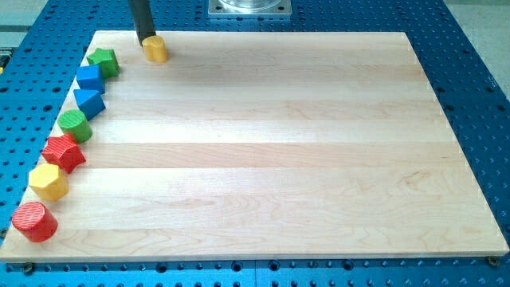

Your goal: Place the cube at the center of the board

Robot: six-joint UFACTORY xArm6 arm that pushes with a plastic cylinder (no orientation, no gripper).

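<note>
The blue cube (90, 78) sits near the board's left edge, second from the top in a column of blocks. My tip (146, 41) is at the view's top left, touching the left side of a yellow block (155, 49), up and to the right of the cube. Above the cube is a green star-shaped block (103, 61). Below it is a blue triangular block (89, 102).
Further down the left edge are a green cylinder (74, 125), a red star-shaped block (63, 153), a yellow hexagonal block (49, 182) and a red cylinder (34, 221). The wooden board (271, 151) lies on a blue perforated table (478, 72).
</note>
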